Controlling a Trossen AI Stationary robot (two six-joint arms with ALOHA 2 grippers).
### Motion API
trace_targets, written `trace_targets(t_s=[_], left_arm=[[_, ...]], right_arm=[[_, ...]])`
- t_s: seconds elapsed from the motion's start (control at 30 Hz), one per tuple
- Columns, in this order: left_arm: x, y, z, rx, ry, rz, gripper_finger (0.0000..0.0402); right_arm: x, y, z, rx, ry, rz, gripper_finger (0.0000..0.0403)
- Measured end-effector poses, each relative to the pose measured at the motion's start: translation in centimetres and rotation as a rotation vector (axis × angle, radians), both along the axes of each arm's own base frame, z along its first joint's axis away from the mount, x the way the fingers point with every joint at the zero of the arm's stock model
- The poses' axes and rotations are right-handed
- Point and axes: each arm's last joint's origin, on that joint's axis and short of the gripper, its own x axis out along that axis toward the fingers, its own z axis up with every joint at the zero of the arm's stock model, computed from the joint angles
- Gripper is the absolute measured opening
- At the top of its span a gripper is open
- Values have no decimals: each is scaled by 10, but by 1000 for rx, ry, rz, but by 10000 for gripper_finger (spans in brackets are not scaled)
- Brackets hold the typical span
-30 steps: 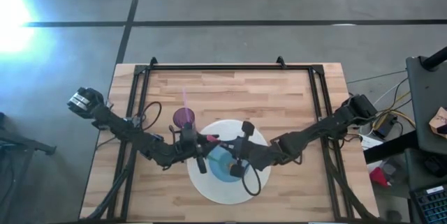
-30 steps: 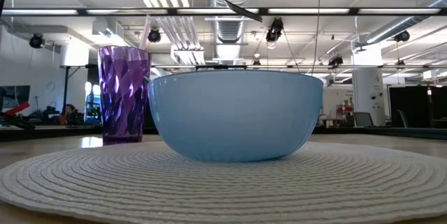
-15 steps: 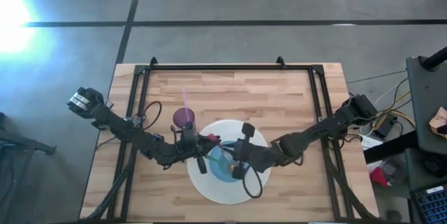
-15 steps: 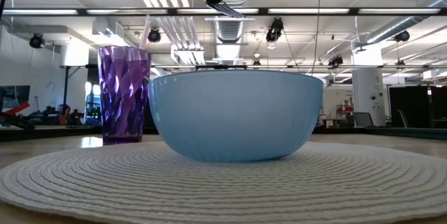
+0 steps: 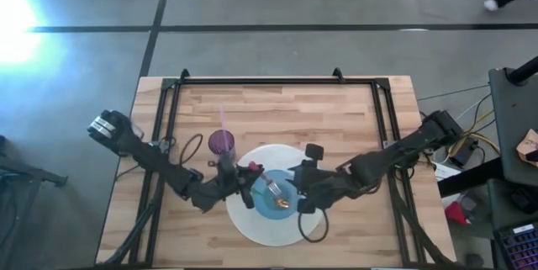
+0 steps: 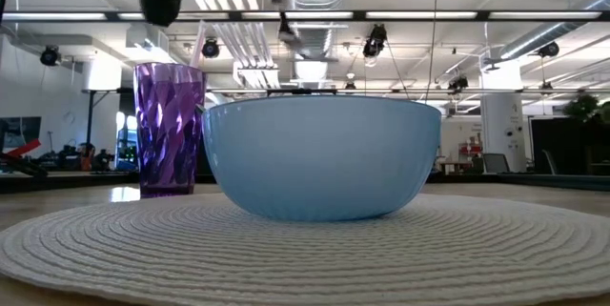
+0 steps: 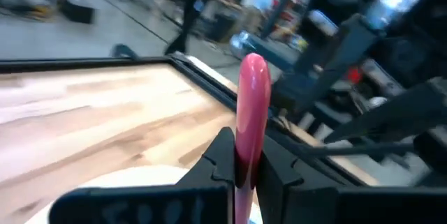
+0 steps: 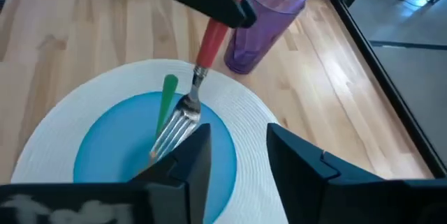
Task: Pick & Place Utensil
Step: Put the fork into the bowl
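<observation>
Over the blue bowl (image 8: 133, 140), left tool (image 8: 209, 4) clenched on red-handled fork (image 8: 192, 102), tines down beside green utensil (image 8: 166, 102). Right tool (image 8: 234, 154) released, just right of fork. Step: placing fork; next lower, release into bowl near purple cup (image 8: 262, 25).

Sitting at the middle of the round placemat (image 5: 252, 224): the bowl (image 5: 271, 196). Standing just behind the placemat's left edge: the cup (image 5: 221, 144). Hanging over the bowl, between both grippers: the fork (image 8: 187, 107).
</observation>
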Motion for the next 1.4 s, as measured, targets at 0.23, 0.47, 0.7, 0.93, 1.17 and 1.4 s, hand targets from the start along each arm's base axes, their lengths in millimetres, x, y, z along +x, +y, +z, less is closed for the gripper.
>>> trace_targets(t_s=[0.23,0.47,0.7,0.93,1.17,1.4], left_arm=[[2,-25,-16,-30,-51,148,21],[14,-43,-28,-15,-50,219,21],[22,-52,-48,-25,-56,259,26],[24,-55,-64,-31,-65,288,27],[27,-57,-86,-37,-66,303,25],[28,-58,-101,-25,-54,310,26]], right_arm=[[-13,-3,7,-9,16,11,154],[-15,-4,2,-18,35,11,156],[-16,-1,1,-12,39,26,143],[-17,1,0,-9,44,36,134],[-18,3,-1,35,55,57,136],[-18,3,-1,56,49,41,141]])
